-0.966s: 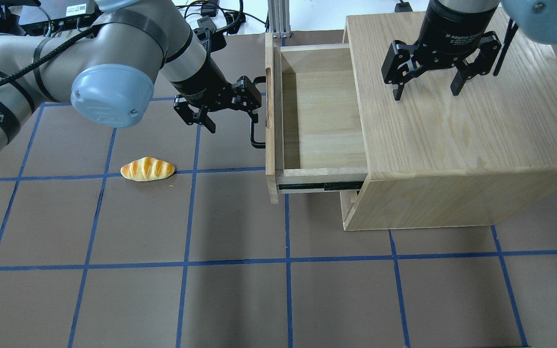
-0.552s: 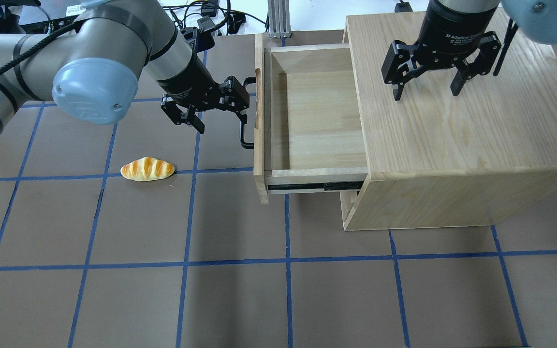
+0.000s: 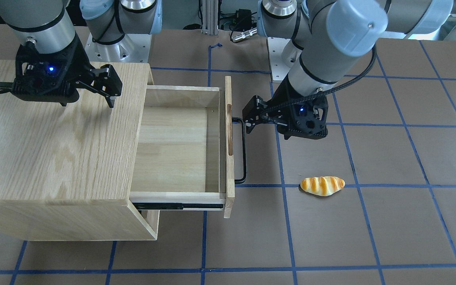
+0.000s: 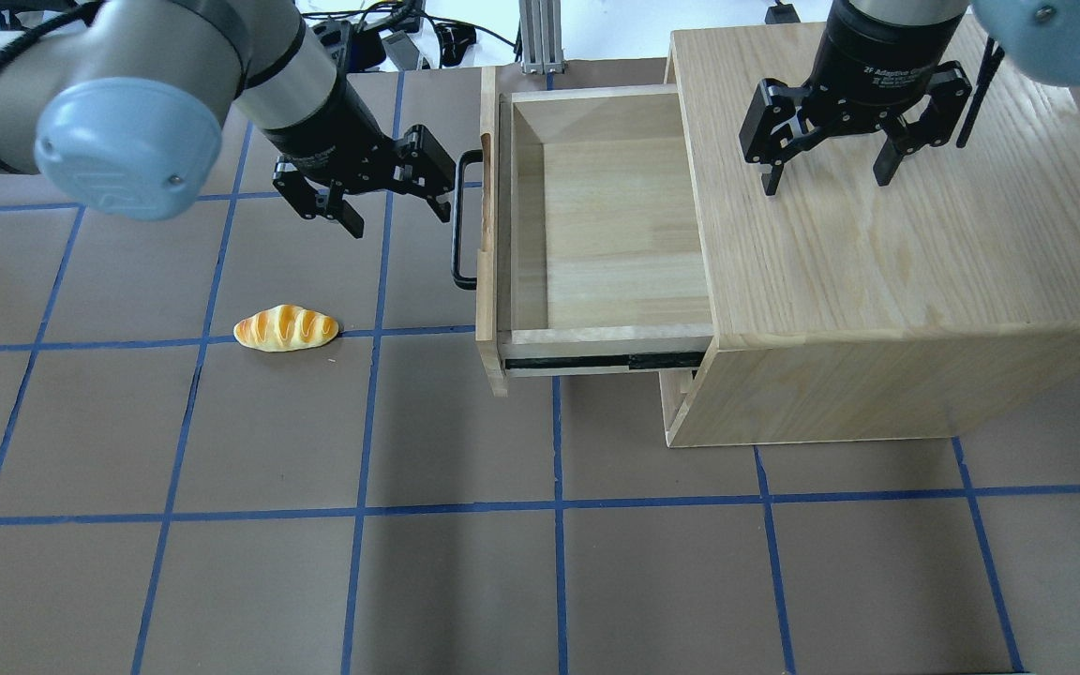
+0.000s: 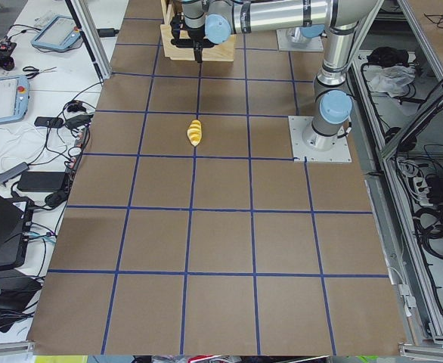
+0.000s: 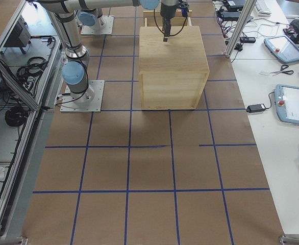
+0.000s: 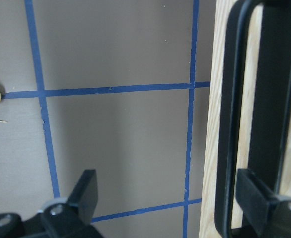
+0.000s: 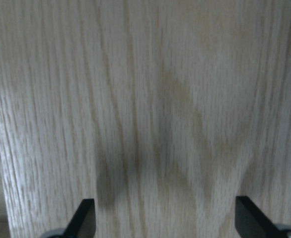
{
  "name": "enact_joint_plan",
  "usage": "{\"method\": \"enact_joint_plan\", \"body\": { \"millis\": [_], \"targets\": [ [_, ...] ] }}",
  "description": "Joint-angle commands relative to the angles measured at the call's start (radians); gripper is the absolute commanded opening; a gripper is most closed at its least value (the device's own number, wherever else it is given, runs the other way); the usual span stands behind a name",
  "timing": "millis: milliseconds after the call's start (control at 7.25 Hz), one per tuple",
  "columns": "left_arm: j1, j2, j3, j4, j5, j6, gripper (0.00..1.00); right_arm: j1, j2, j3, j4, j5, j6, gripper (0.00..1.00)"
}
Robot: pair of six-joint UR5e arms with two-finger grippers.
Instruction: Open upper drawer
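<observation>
The upper drawer (image 4: 596, 216) stands pulled far out of the light-oak cabinet (image 4: 877, 281), and its pale interior is bare. Its black bar handle (image 4: 458, 220) faces the view's left. My left gripper (image 4: 397, 208) is open. In the left wrist view (image 7: 175, 198) one finger (image 7: 264, 198) sits between the bar (image 7: 230, 124) and the drawer front, while the other is out over the mat. My right gripper (image 4: 828, 183) is open and hovers just above the cabinet top, holding nothing. The front-facing view shows the drawer (image 3: 172, 150), its handle (image 3: 244, 150) and both grippers, the left (image 3: 257, 120) and the right (image 3: 87, 101).
A toy bread roll (image 4: 285, 328) lies on the brown mat left of the drawer; it also shows in the front-facing view (image 3: 322, 185). A black slide rail (image 4: 596, 361) shows under the drawer's side. Blue tape lines grid the mat.
The drawer has slid further out toward the view's left, and my left gripper moved left with the handle. My right gripper has not moved.
</observation>
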State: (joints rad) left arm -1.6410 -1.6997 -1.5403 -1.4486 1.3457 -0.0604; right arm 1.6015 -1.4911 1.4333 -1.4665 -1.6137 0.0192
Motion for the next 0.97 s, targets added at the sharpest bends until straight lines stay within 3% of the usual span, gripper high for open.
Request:
{"method": "enact_joint_plan", "body": {
  "millis": [0,276,828],
  "targets": [
    [0.081,0.076,0.109,-0.178,0.074,0.132,1.00,0.000,0.000,0.000,0.000,0.000,-0.001,1.00],
    [0.115,0.126,0.102,-0.208,0.221,0.206,1.00,0.000,0.000,0.001,0.000,0.000,0.001,1.00],
    [0.109,0.127,0.106,-0.193,0.227,0.194,1.00,0.000,0.000,-0.001,0.000,0.000,0.001,1.00]
  ]
}}
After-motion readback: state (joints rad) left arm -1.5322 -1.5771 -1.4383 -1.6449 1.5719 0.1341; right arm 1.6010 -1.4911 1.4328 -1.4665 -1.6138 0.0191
